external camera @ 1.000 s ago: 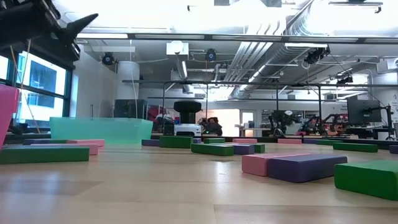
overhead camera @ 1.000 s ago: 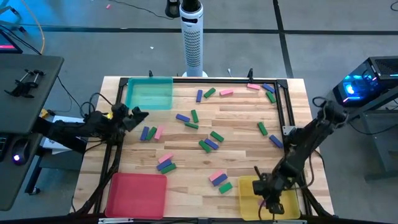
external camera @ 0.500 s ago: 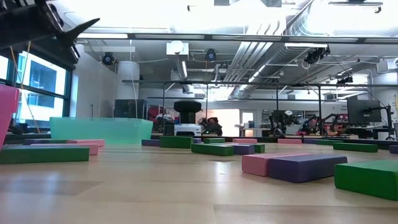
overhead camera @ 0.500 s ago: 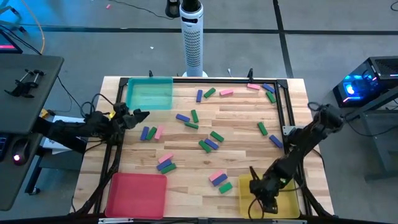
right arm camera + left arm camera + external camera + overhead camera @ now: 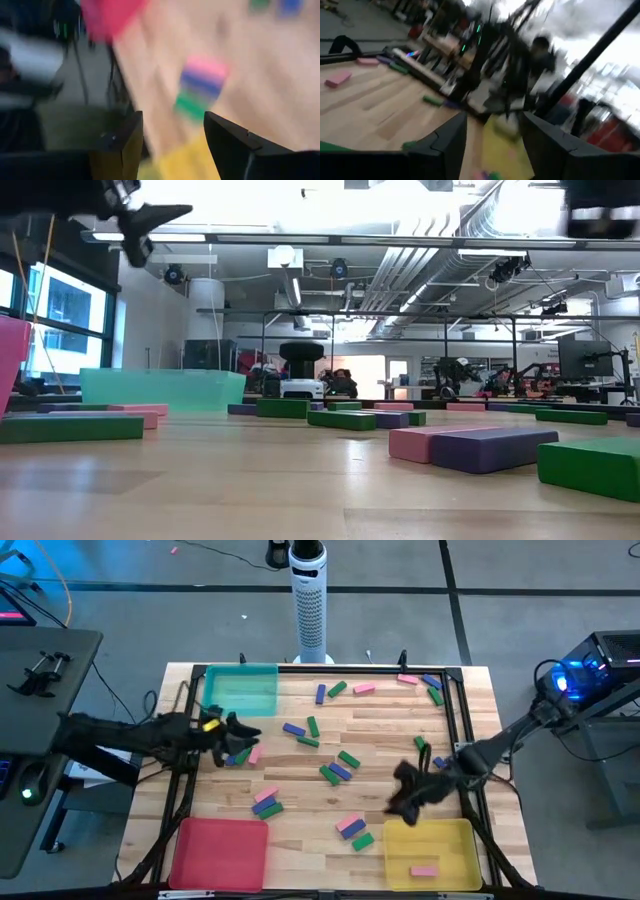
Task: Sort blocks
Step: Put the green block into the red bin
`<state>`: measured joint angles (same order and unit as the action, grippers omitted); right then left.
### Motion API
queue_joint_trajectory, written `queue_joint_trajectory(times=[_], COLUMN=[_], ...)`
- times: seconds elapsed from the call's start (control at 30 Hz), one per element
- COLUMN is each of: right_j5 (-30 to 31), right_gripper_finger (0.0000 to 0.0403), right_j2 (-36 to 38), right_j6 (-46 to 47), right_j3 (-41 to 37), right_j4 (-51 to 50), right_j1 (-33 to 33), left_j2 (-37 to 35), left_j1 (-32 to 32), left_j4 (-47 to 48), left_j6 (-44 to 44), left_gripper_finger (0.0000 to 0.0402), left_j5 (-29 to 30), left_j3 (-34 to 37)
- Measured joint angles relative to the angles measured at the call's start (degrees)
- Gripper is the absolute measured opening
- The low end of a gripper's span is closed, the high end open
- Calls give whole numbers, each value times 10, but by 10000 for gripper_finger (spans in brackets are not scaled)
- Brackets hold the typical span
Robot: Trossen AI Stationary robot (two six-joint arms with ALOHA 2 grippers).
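Note:
Small blue, green and pink blocks [image 5: 338, 771] lie flat, scattered over the wooden table. One pink block [image 5: 424, 870] lies in the yellow tray [image 5: 460, 840]. My left gripper [image 5: 245, 732] is open and raised at the table's left side, above a blue, green and pink cluster [image 5: 240, 753]. Its fingers [image 5: 447, 145] hold nothing. My right gripper [image 5: 398, 802] is open and raised beyond the yellow tray's far left corner. The right wrist view shows a blurred pink, blue and green group [image 5: 200, 87] past its empty fingers [image 5: 122, 142].
A teal tray [image 5: 240, 690] sits at the far left corner and a red tray [image 5: 220, 852] at the near left corner. A black frame [image 5: 455, 700] runs along the far and right edges. A pink, blue and green group of blocks lies between the red and yellow trays.
My right gripper has risen out of the yellow tray and swung toward the far edge and the table's middle. A pink block now lies in the tray where it stood. My left gripper has moved toward the table's right, out over the left block cluster.

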<state>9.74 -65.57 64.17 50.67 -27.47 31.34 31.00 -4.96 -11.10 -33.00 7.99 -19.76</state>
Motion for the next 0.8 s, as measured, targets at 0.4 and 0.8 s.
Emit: queue_joint_trajectory(times=[0.4,0.8], right_j5=[-10,-1], right_gripper_finger=[188,188], right_j2=[-32,-37], right_j6=[-203,-317], right_j3=[0,0], right_j4=[34,32], right_j1=[-104,-127], left_j2=[373,659], left_j1=[-88,-178], left_j4=[227,232], left_j6=[179,114], left_gripper_finger=[138,124], left_j5=[-14,106], left_j3=[-295,-529])
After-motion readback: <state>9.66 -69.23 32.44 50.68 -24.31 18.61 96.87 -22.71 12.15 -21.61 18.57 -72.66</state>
